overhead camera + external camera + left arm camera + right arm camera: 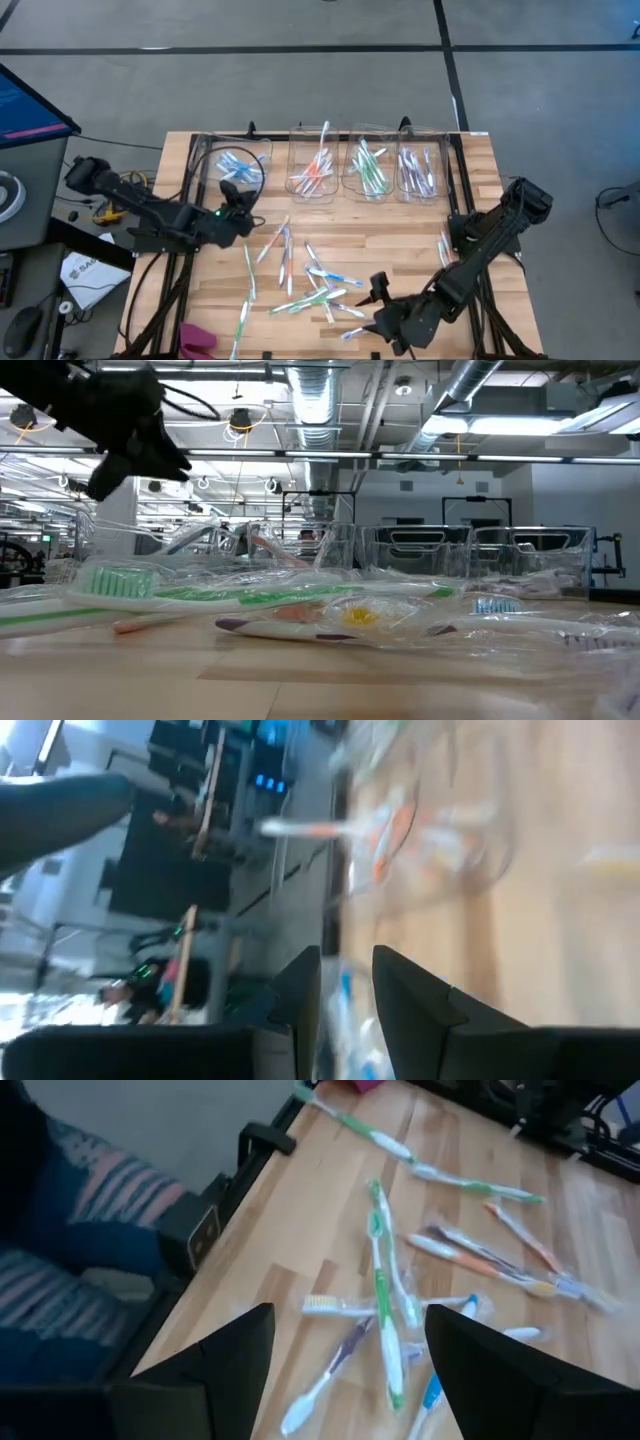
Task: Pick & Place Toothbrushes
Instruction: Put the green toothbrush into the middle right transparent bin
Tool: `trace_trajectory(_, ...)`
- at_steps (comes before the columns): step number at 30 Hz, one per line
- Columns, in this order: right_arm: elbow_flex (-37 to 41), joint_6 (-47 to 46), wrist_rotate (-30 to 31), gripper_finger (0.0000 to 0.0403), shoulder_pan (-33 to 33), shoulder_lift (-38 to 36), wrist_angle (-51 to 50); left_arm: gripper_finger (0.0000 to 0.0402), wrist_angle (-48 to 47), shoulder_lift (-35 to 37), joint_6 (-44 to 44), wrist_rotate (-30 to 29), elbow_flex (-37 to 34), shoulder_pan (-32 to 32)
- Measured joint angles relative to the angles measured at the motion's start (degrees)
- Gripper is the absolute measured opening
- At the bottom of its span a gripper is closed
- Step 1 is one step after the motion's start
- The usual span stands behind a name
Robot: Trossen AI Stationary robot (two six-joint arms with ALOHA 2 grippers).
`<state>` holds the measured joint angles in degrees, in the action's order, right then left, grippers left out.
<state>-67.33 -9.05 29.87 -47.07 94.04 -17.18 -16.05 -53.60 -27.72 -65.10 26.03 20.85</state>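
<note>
While toothbrushes (318, 290) lie scattered, right gripper (385, 300) hovers (fingers apart); left gripper (233, 197) unclear.

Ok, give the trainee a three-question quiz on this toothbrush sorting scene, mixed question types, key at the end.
1. True or false: the right gripper is shut on a toothbrush.
2. How many clear bins stand in the row along the table's far side? A) two B) four C) six
3. Fill in: the left gripper hovers beside the bin holding ____ toothbrushes.

Key
1. False: its jaws stand open and empty above the loose toothbrushes.
2. B
3. blue
</note>
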Motion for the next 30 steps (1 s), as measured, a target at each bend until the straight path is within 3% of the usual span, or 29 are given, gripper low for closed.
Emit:
trace_trajectory(5,0.0,-4.61,0.04,0.0255,1.61,0.0,-1.56,0.0088,1.56,0.0,7.52,3.59,0.37,6.27)
trace_trajectory(10,0.0,-17.3,-0.23,0.0255,6.14,0.0,-9.84,0.0088,3.62,0.0,20.63,13.73,0.37,9.2)
trace_trajectory(12,0.03,-18.52,-3.05,0.0255,8.07,0.0,-10.43,0.0088,4.97,0.0,25.55,18.5,0.37,9.62)
trace_trajectory(17,1.25,-8.75,-11.24,0.0255,10.63,0.0,-2.89,0.0088,9.61,0.0,36.0,30.1,0.37,9.65)
trace_trajectory(21,1.46,-2.0,-14.96,0.0255,12.87,0.54,-0.54,0.0088,13.64,0.0,38.71,36.43,0.37,9.65)
trace_trajectory(30,0.82,6.49,-22.61,0.0255,15.95,10.58,0.07,0.0086,16.46,-0.02,38.74,38.62,0.37,9.63)
